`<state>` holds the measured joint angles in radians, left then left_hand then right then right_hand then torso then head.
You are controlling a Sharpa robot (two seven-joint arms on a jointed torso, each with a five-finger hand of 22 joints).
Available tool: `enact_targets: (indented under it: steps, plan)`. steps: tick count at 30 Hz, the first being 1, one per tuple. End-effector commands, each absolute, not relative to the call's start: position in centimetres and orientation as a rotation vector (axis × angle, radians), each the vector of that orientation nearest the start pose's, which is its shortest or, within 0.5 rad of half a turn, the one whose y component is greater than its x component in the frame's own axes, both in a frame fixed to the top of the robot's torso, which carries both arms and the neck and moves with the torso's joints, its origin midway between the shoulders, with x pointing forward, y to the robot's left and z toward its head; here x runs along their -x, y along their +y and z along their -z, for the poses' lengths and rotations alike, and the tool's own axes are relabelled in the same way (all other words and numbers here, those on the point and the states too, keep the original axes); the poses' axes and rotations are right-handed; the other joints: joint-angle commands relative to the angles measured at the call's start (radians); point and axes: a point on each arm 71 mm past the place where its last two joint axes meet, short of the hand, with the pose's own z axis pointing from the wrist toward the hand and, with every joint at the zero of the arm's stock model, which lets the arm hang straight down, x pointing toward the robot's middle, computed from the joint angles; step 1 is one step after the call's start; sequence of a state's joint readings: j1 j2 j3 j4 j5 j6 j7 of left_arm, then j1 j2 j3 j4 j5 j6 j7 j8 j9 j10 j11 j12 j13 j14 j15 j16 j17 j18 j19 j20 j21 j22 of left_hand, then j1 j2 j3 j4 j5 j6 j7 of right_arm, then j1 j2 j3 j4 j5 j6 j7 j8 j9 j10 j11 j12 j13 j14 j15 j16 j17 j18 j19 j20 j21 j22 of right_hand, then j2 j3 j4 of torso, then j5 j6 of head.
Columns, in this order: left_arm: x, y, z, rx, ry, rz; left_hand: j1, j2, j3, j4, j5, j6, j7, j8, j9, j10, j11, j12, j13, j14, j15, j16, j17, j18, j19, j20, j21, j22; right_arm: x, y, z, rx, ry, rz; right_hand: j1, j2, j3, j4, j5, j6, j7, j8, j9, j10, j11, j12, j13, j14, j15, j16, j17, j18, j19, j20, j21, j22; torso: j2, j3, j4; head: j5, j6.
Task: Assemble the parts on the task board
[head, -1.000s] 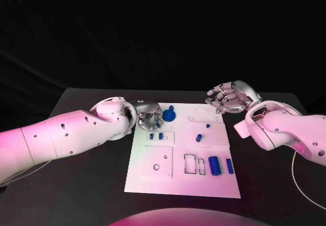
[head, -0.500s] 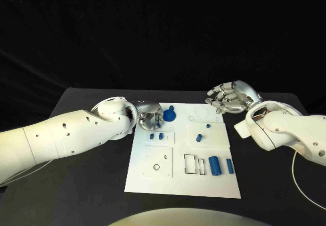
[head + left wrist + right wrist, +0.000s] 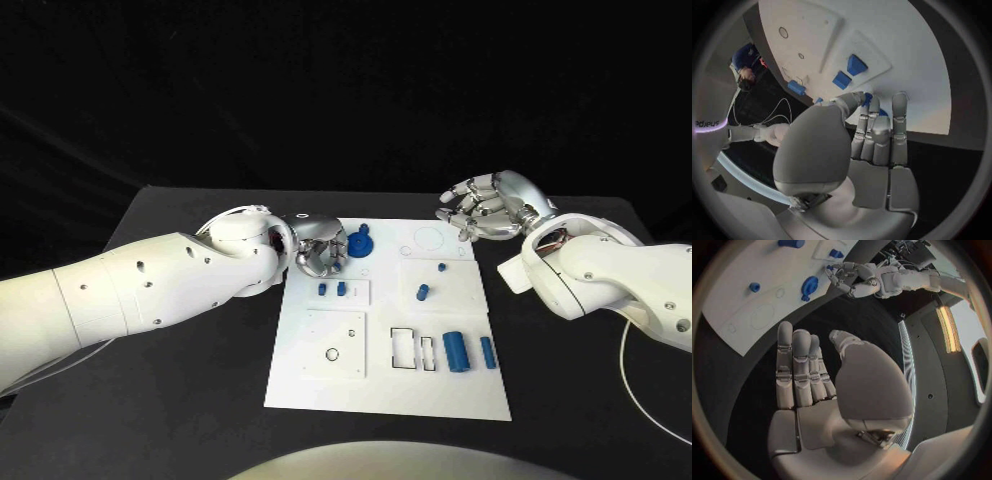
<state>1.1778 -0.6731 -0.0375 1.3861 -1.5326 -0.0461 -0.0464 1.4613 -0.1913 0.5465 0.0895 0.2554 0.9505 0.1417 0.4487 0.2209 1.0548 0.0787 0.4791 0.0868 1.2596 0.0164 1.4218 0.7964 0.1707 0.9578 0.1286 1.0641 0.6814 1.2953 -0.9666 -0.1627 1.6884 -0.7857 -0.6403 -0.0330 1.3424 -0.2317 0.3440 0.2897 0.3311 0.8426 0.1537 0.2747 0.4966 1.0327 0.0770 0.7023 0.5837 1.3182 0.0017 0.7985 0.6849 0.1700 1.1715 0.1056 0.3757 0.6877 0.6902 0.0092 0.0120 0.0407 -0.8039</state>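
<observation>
The flat white rectangular task board (image 3: 387, 340) lies in the middle of the black table (image 3: 188, 370). On it, small blue parts sit scattered: a round blue knob-shaped part (image 3: 359, 242) near its far edge, two small blue blocks (image 3: 332, 289) left of centre, and two blue bars (image 3: 467, 351) toward its right side. My left hand (image 3: 317, 250) hovers at the board's far left corner, just beside the knob-shaped part, thumb and fingertips pinching a small blue part. My right hand (image 3: 488, 208) hangs beyond the board's far right corner, fingers loosely apart, holding nothing.
</observation>
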Motion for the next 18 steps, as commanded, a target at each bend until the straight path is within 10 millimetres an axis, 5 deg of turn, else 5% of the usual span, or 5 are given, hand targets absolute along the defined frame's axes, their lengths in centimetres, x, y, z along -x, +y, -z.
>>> enact_targets:
  steps: [1,9,18]
  plan:
    - [-49.27,14.41,22.39,-0.411,1.92,0.669,-0.008,-0.001,0.0,-0.007,-0.004,0.01,-0.001,-0.002,0.002,0.009,-0.002,-0.003,0.002,0.004,-0.005,-0.002,-0.005,0.014,-0.001,-0.008,0.006,0.001,-46.01,-23.26,16.7,-0.534,1.558,-0.884,-0.006,-0.008,0.006,-0.002,0.001,0.004,0.004,0.005,0.001,-0.004,-0.003,-0.005,-0.001,-0.003,0.0,-0.005,0.0,0.012,0.005,0.001,-0.004,-0.002,0.0,-0.0005,0.0001,0.0,0.0]
    - [-49.3,14.49,22.37,-0.405,1.915,0.669,-0.011,-0.003,0.0,-0.009,-0.003,0.005,-0.001,-0.008,0.002,0.006,-0.001,-0.011,0.001,0.003,-0.005,-0.004,-0.004,0.014,-0.002,-0.009,0.005,0.001,-46.02,-23.29,16.71,-0.535,1.558,-0.883,-0.006,-0.008,0.006,-0.002,0.001,0.004,0.004,0.005,0.001,-0.004,-0.003,-0.005,-0.001,-0.003,0.0,-0.005,0.0,0.012,0.005,0.001,-0.004,-0.002,0.0,-0.001,0.0014,0.0,-0.001]
    - [-49.34,14.57,22.27,-0.388,1.902,0.679,-0.04,-0.026,0.002,-0.006,-0.002,-0.037,0.015,-0.056,-0.011,-0.022,0.017,-0.06,-0.009,-0.016,0.01,-0.013,-0.035,0.013,-0.009,0.0,-0.004,-0.005,-46.06,-23.27,16.73,-0.535,1.557,-0.882,-0.007,-0.008,0.006,-0.002,0.001,0.003,0.004,0.006,0.001,-0.005,-0.003,-0.007,-0.006,-0.002,0.0,-0.013,0.0,0.012,0.007,0.001,-0.01,-0.007,0.0,-0.0004,0.0005,0.002,-0.002]
